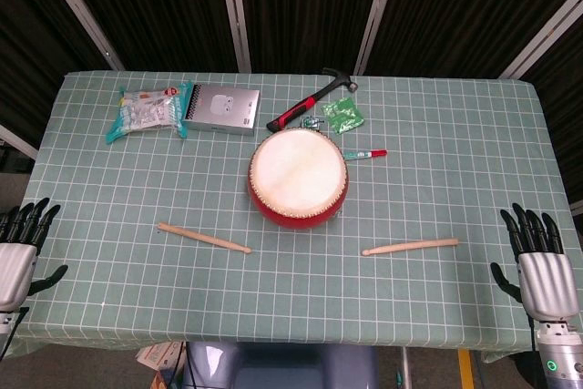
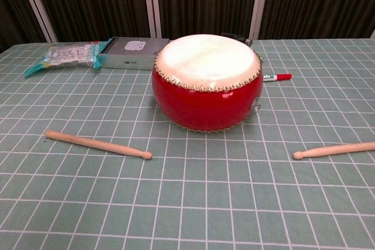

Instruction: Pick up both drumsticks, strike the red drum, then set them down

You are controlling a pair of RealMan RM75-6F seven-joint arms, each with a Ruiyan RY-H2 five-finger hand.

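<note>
The left hand (image 1: 20, 248) rests at the table's left edge, fingers apart and holding nothing; the right hand (image 1: 537, 266) sits at the right edge, likewise spread and empty. Well inward from each lies a drumstick: the left stick (image 1: 203, 238) and the right stick (image 1: 410, 246), both flat on the green checked cloth (image 1: 109, 179), tips pointing toward the middle. Between and just behind them stands the red drum (image 1: 298, 176). Beyond it lie a hammer (image 1: 310, 103), a marker (image 1: 364, 154), a box (image 1: 222, 109) and a packet (image 1: 150, 110).

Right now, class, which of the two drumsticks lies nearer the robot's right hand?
The drumstick lying right of the red drum, its tip pointing inward. It is nearer the right hand; the other drumstick lies on the drum's left side.
</note>
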